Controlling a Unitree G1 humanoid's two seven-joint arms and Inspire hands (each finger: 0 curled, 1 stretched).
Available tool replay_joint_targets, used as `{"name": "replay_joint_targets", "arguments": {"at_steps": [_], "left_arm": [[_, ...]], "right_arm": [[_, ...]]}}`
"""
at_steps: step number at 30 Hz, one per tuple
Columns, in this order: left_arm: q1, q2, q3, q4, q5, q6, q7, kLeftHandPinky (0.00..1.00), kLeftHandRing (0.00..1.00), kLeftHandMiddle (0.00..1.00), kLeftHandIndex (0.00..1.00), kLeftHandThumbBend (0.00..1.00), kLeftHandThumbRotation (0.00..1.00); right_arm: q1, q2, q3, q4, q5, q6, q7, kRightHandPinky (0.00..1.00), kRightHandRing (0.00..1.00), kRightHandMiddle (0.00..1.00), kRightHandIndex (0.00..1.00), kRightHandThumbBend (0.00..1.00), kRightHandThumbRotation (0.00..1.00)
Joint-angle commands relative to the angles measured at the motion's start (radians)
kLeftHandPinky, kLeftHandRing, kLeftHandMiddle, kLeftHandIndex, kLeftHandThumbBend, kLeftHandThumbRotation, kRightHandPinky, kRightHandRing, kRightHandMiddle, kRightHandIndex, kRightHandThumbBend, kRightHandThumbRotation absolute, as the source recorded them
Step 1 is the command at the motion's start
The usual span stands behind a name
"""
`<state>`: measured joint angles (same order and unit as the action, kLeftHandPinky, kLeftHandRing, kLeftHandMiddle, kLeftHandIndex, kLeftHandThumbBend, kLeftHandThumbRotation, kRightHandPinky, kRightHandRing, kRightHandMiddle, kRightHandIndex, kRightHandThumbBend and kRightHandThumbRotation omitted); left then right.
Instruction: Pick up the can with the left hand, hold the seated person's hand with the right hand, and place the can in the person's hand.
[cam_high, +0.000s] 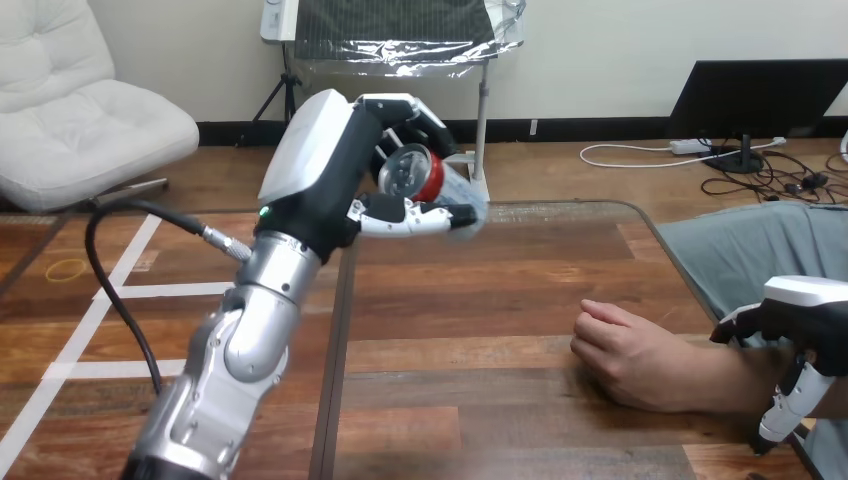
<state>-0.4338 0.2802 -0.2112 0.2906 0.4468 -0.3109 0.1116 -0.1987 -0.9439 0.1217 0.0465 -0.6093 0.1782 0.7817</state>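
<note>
Up over the table's (480, 330) far left corner, the left hand (330, 170) holds the can (412, 175) in the air. The can has a pale silver-blue body with a red band near the top, and a silver top with a pull tab. It lies tilted on its side, with the top turned towards the camera. The fingers arch over it from above and the thumb runs under it, so the can is clasped between them. Its far end is blurred and hard to make out.

The person's hand (625, 350) rests on the table near the right edge, loosely closed with the knuckles pointing left. It is well apart from the can. The right hand (800, 320) sits on top of the person's wrist, with its fingers curled over the far side and its thumb hanging down the near side, without gripping it.

The table's left edge runs just beside the left forearm. The far edge passes under the can and rounds into the right edge, which slants down towards the person. Between the can and the person's hand lies bare wood.
</note>
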Motion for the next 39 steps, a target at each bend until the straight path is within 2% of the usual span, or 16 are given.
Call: {"name": "replay_joint_targets", "arguments": {"at_steps": [1,13,39], "left_arm": [[0.012,-0.012,0.024,-0.107,-0.011,0.007,0.001,0.32,0.37,0.45,0.49,0.61,0.00],[0.085,-0.010,0.033,-0.181,-0.015,-0.004,-0.009,0.32,0.37,0.45,0.49,0.61,0.00],[0.253,0.005,0.066,-0.334,-0.078,-0.031,-0.082,0.31,0.37,0.45,0.50,0.60,0.00]], "right_arm": [[-0.088,-0.015,0.007,0.012,-0.015,-0.011,-0.019,0.89,0.93,0.93,0.88,0.78,0.04],[-0.084,-0.007,0.002,0.039,-0.015,-0.047,-0.054,0.87,0.90,0.92,0.88,0.78,0.03],[-0.086,0.000,0.013,0.056,-0.038,-0.065,-0.079,0.82,0.86,0.89,0.87,0.75,0.03]]}}
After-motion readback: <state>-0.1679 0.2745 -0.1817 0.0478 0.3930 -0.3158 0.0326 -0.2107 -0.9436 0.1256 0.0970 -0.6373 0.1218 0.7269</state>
